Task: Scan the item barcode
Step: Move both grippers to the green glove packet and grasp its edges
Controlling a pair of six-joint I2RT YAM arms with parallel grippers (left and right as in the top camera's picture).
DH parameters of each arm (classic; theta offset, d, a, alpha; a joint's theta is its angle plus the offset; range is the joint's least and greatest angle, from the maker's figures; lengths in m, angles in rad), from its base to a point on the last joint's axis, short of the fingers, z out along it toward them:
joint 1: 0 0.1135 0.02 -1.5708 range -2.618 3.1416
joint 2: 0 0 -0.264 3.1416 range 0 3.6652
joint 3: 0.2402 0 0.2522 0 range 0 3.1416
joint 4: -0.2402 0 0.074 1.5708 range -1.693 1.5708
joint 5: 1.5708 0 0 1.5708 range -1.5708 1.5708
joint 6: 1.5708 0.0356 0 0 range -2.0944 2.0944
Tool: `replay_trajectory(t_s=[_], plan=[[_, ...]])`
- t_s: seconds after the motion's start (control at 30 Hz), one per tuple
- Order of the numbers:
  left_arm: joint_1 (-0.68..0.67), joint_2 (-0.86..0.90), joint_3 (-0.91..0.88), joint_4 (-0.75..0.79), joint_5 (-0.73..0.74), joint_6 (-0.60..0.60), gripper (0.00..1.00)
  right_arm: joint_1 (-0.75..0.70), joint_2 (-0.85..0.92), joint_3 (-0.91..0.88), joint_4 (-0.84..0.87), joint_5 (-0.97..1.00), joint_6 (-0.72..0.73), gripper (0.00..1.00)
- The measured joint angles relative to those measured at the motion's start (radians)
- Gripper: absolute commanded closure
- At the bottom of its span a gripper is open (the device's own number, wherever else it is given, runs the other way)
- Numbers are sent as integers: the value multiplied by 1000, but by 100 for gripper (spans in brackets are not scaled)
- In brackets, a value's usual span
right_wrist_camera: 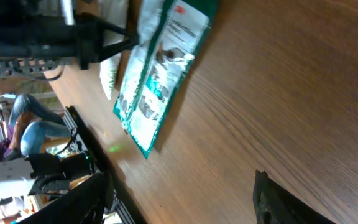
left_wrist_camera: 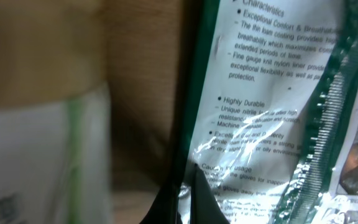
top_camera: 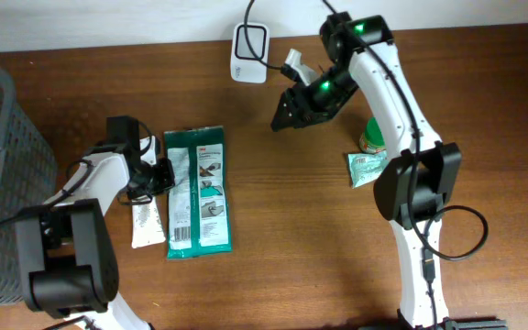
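Writing: glove pack (top_camera: 200, 192) says "Characteristics", "Highly Durable", "Caution for usage".
Pack: flat on the surface (top_camera: 282, 238), left of middle.
Left fingers (left_wrist_camera: 196, 198): pressed together at the pack's left edge.
Right fingers (right_wrist_camera: 272, 199): spread, holding nothing.
Nearby: white packet (top_camera: 145, 222), grey basket (top_camera: 3, 165), green sachet (top_camera: 365, 169).

A glove packet (top_camera: 200, 192) lies left of the table's (top_camera: 282, 229) middle, a small sachet (top_camera: 147, 223) just beside its left edge. A wire basket (top_camera: 3, 174) stands at the table's left edge, a scanner (top_camera: 249, 53) at the far edge. Right of middle, a pouch (top_camera: 367, 169) lies just before a container (top_camera: 369, 139).
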Motion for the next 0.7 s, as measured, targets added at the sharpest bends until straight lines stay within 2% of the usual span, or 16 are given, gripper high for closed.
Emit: replay_trajectory(t_s=[0.23, 0.37, 0.53, 0.7], plan=[[-38, -11, -26, 54, 0, -12, 100, 20, 0, -60, 21, -16, -28, 31], [-39, -13, -28, 57, 0, -26, 100, 23, -2, -192, 148, -32, -3, 32], [-39, -13, -31, 60, 0, -26, 100, 53, -2, -383, 258, -73, 22, 38], [-39, -16, -34, 64, 0, -26, 100, 82, -2, -410, 268, -46, 41, 44]])
